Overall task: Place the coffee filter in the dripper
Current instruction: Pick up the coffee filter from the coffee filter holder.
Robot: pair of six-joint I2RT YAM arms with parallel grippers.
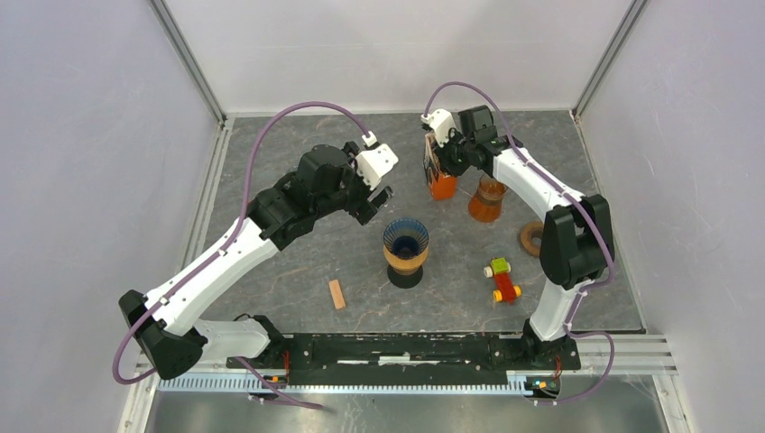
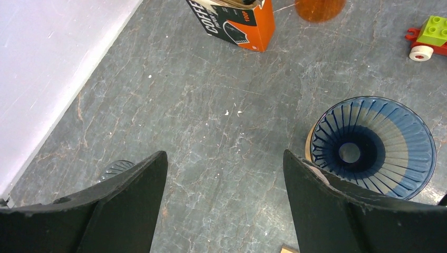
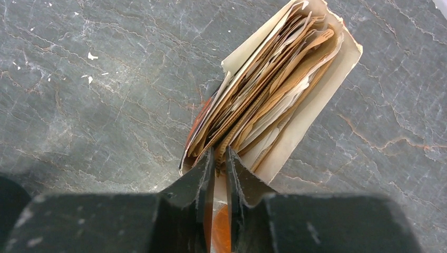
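Two arms: left fingers wide apart beside dripper, right fingers pinched on coffee filters.

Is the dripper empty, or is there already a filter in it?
Empty. The left wrist view looks into the dripper: bare blue ribs and open centre hole, no paper.

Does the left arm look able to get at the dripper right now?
Probably yes: the left fingers stand open just beside the dripper, its mouth is uncovered, and nothing lies between them.
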